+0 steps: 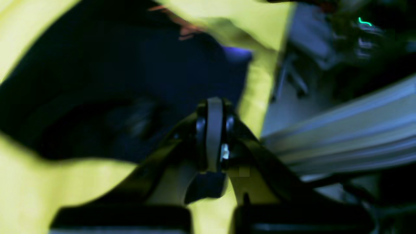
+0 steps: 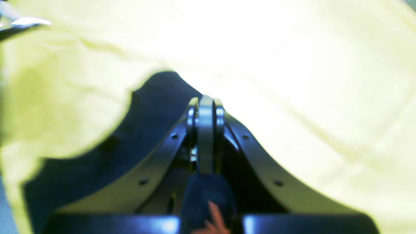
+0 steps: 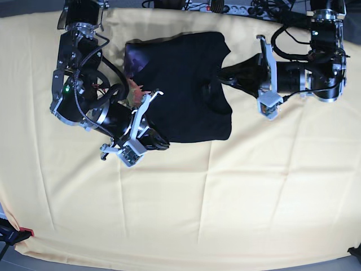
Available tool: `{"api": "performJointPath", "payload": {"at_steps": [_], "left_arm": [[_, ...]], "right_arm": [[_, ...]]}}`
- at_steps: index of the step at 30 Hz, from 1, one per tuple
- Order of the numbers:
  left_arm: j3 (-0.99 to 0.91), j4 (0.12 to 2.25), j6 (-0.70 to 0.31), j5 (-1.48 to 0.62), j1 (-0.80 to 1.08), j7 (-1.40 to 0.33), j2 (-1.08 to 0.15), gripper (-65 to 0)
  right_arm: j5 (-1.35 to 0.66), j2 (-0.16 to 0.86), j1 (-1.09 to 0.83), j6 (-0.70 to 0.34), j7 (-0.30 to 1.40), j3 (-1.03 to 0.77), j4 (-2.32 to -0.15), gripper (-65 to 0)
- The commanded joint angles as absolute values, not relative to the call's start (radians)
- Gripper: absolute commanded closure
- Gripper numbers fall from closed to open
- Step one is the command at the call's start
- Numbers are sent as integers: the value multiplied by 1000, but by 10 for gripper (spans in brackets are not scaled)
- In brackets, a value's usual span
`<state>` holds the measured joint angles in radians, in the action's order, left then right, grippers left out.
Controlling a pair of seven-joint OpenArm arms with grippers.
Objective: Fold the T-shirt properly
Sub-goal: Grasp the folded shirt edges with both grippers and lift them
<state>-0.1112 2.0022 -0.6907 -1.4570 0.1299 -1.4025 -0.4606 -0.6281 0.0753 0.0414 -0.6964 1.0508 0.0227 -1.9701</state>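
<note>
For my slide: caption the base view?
Both pincers shut and empty above a black T-shirt over yellow cloth.

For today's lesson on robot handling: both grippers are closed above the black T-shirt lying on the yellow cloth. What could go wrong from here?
1. The T-shirt lies folded below the left gripper and the right gripper; uneven pulls could skew the fold.
2. The yellow cloth lies right under the T-shirt, so it might get pinched and dragged along.
3. Each gripper could pinch only a small bit of fabric, which may slip free.
</note>
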Motion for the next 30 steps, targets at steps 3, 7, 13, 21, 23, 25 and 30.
{"api": "performJointPath", "payload": {"at_steps": [3, 7, 13, 21, 23, 25, 30], "left_arm": [[13, 2032, -698, -1354, 122, -1391, -471, 0], [194, 2032, -698, -1099, 121, -1301, -471, 0], [322, 1999, -698, -780, 121, -1126, -471, 0], [333, 1906, -698, -631, 104, -1012, -471, 0], [332, 1888, -698, -603, 96, -1011, -471, 0], [332, 1887, -692, -578, 87, -1007, -471, 0], [332, 1887, -663, -509, 59, -946, -471, 0]], "right_arm": [[-649, 121, 114, -698, 986, 20, -1866, 0], [-650, 174, 203, -698, 979, 29, -1692, 0], [-652, 246, 297, -698, 979, 155, -1456, 0], [-693, 332, 276, -698, 1015, 274, -1386, 0], [-742, 340, 271, -698, 1066, 274, -1387, 0], [-805, 348, 261, -698, 1122, 273, -1397, 0], [-892, 360, 216, -698, 1172, 272, -1475, 0]]}}
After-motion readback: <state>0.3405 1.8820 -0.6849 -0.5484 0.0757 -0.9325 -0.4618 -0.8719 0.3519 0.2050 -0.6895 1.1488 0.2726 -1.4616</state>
